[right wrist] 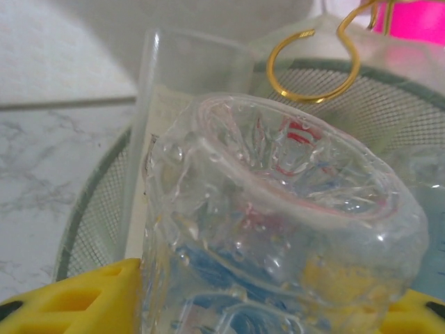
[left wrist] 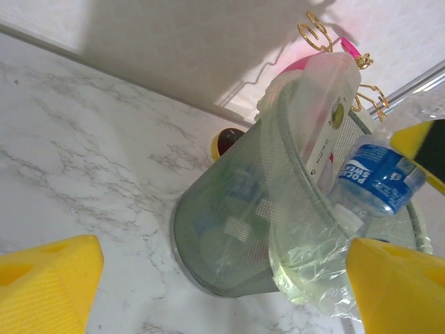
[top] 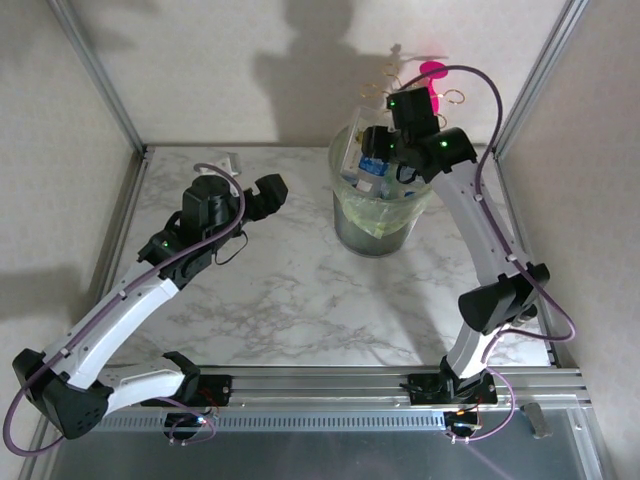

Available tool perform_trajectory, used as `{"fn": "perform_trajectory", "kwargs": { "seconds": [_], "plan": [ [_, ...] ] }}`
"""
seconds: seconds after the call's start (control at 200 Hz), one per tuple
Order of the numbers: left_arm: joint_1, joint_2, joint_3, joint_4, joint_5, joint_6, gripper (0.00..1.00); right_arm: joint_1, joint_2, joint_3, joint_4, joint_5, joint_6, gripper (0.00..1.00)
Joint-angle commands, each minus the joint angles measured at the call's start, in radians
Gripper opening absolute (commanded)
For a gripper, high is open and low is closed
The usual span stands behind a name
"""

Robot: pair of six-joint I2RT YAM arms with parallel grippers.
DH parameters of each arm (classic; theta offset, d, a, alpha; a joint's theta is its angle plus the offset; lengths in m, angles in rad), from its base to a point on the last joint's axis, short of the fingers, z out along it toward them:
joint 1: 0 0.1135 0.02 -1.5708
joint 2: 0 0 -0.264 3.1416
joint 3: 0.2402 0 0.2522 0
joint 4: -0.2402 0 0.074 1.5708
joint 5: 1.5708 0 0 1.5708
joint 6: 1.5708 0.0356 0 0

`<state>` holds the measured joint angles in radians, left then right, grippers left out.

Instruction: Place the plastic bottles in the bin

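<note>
Clear bottle (left wrist: 372, 177), blue label, dimpled base: neck-down over the bin (left wrist: 229, 229), far right of desk (top: 290, 290), pinched by right gripper (top: 378, 150). Bin, bag-lined, holds more bottles (left wrist: 243, 191). Left gripper (top: 258, 195) spread, empty.

A white, grey-veined marble counter (top: 280, 300) sits boxed in by plain pale walls (top: 200, 70) and slim aluminium corner posts (top: 98, 75), bright light throwing soft grey shadows (top: 300, 75) onto the back wall.
</note>
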<state>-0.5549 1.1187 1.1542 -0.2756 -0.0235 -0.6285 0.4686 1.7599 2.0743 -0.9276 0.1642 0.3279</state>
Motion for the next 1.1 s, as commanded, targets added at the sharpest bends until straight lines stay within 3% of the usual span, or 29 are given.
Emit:
{"fn": "perform_trajectory", "kwargs": {
  "seconds": [0.0,0.205,0.426,0.791,0.931,1.091],
  "plan": [
    [0.0,-0.018,-0.016,-0.015,-0.024,-0.005,0.9,0.036,0.018,0.035,-0.049,0.039,-0.005,0.56],
    [0.0,-0.025,-0.034,-0.012,-0.021,-0.014,0.9,0.093,0.001,-0.08,-0.064,0.153,0.029,0.56],
    [0.0,-0.016,-0.031,-0.008,-0.013,-0.013,0.91,0.092,-0.025,-0.202,-0.029,0.151,0.074,0.58],
    [0.002,-0.021,-0.04,-0.006,-0.026,-0.005,0.9,0.092,-0.017,-0.017,-0.081,0.152,0.07,0.81],
    [0.001,-0.023,-0.03,-0.012,-0.038,0.006,0.9,0.092,-0.063,0.006,-0.069,0.174,0.067,0.82],
    [0.001,-0.02,-0.014,-0.002,-0.036,0.019,0.91,0.08,-0.121,-0.039,-0.015,0.143,0.057,0.64]
  ]
}}
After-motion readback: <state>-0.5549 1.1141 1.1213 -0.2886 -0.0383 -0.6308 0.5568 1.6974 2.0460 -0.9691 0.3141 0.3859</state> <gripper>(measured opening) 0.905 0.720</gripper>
